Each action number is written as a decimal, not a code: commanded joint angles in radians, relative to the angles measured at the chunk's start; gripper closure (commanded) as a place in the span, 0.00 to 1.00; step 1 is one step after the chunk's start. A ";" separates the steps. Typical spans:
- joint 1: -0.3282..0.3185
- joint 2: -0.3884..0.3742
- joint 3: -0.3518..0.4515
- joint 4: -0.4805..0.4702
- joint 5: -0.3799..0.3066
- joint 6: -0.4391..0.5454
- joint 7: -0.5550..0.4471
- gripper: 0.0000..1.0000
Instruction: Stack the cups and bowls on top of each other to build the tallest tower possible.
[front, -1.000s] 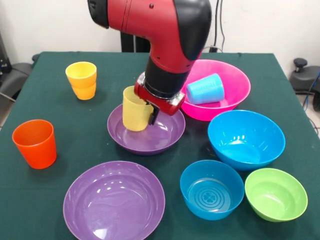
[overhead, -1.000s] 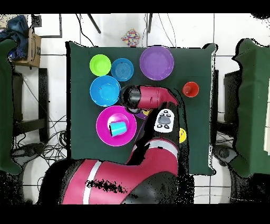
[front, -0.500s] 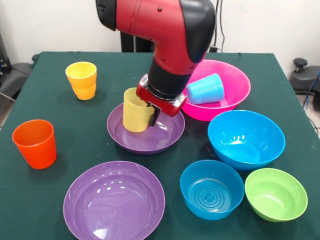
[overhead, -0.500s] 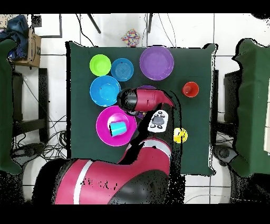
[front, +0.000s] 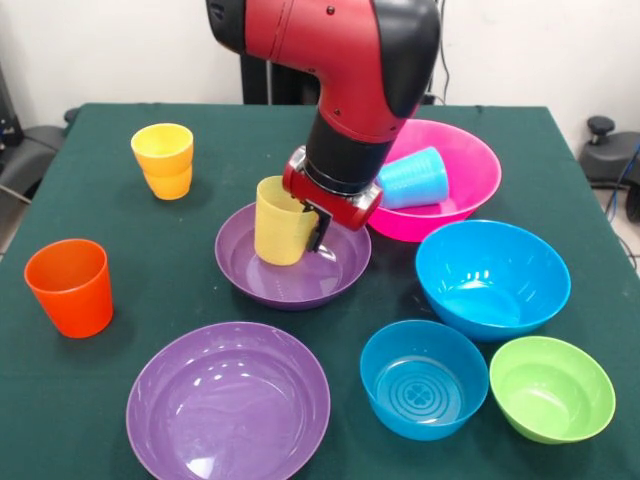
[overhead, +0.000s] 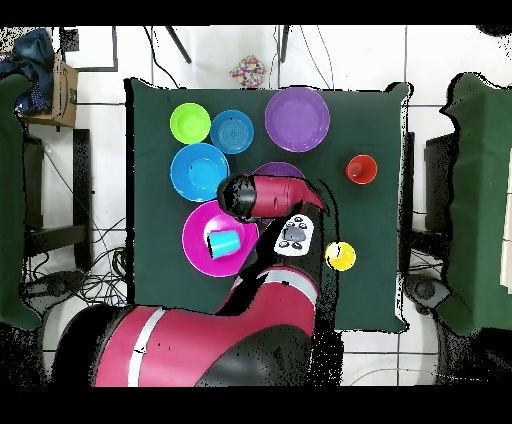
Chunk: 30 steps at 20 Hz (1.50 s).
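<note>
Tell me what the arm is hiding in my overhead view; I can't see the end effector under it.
Observer: In the front view, the end effector grips a pale yellow ribbed cup, mouth up.
Operator: Say where that cup is.
Observer: Its base hangs inside the purple bowl nearer the robot. I cannot tell whether it touches the bowl's floor.
Operator: Report on the single yellow disc beside the arm.
Observer: That is two amber cups, one nested in the other, mouths up.
</note>
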 joint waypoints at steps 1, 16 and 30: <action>0.006 0.004 0.087 0.052 0.060 -0.083 0.198 1.00; -0.001 -0.016 0.096 0.082 0.118 -0.091 0.152 1.00; -0.013 0.007 0.085 0.032 0.134 -0.070 0.113 1.00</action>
